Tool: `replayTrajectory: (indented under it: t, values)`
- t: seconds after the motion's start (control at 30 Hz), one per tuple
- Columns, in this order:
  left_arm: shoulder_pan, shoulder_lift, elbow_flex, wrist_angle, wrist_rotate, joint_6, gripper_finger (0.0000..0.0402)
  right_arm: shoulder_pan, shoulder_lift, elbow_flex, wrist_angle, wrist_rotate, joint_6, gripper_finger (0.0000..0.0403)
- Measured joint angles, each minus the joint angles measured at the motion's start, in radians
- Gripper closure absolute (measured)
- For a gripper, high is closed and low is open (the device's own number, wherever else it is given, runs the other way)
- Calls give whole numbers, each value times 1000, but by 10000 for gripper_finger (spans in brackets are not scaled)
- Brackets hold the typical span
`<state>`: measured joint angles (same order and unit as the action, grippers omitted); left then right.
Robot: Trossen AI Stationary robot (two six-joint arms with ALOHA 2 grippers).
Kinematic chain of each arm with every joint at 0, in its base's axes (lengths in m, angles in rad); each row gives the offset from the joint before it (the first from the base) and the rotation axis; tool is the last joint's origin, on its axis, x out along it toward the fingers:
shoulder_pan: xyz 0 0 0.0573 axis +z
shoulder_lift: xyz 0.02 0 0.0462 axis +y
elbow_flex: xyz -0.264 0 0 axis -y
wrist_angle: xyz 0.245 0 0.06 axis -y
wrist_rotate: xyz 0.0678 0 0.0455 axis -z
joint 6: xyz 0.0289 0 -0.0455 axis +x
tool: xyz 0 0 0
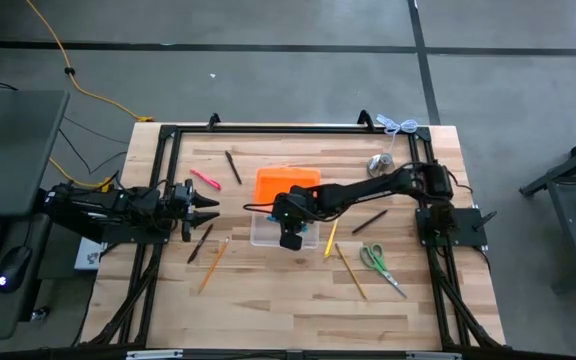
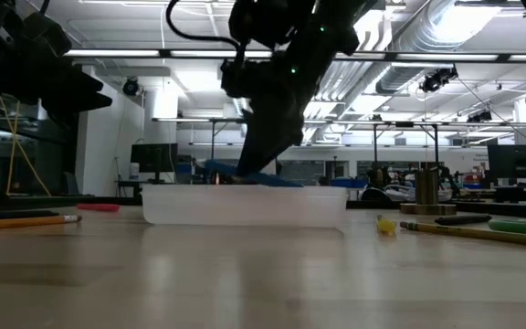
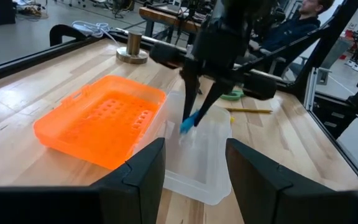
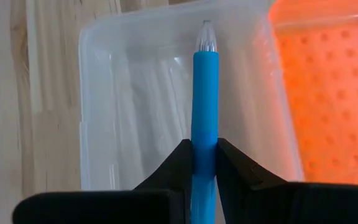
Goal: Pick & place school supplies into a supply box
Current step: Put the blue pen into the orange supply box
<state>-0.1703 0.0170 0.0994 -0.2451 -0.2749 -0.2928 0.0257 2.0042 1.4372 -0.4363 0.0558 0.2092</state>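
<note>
The supply box is a clear tray (image 1: 264, 228) with its orange lid (image 1: 288, 185) lying open on the far side. My right gripper (image 1: 290, 238) hangs over the tray, shut on a blue pen (image 4: 204, 93). Pink (image 1: 205, 179) and black (image 1: 233, 167) pens lie to the lid's left, and a dark pen and an orange pencil lie left of the tray. On its right lie a yellow pen (image 1: 331, 238), a wooden pencil (image 1: 350, 270), a black pen (image 1: 368, 222) and green scissors (image 1: 378, 262). My left gripper (image 1: 208, 207) waits open at the table's left. My right gripper pinches the blue pen's barrel (image 4: 204, 134) between its two fingers. The fingers slant down from the table's right side, and the pen runs on forward past the fingertips. Its clear-tipped end (image 4: 206, 37) points toward the table's left, nearly level above the tray (image 3: 197, 155). It does not touch the tray's floor.
A silver bell-shaped metal object (image 1: 380, 163) and a white cord (image 1: 398, 126) sit at the far right corner. A black frame rail (image 1: 268, 128) runs along the table's far edge. A seated person (image 3: 303, 18) shows beyond the table in the left wrist view.
</note>
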Motion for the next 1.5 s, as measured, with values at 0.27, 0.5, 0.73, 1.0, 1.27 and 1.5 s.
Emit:
replayTrajectory:
  t: [0.27, 0.5, 0.73, 1.0, 1.27, 1.5]
  values:
    - [0, 0, 0, 0, 0, 0, 202, 0, 21, 0, -1, -1, 2, 363]
    - [0, 0, 0, 0, 0, 0, 202, -8, 23, 0, 0, -4, 3, 363]
    - [0, 0, 0, 0, 0, 0, 202, -13, 55, 0, 7, -21, 18, 363]
    - [0, 0, 1, -11, 0, 0, 202, -19, 61, 0, 11, -26, 18, 363]
    - [0, 0, 2, -18, 0, 0, 202, -27, 61, 0, 13, -37, 18, 363]
    - [0, 0, 2, -19, 0, 0, 202, -26, 61, 0, 12, -41, 18, 363]
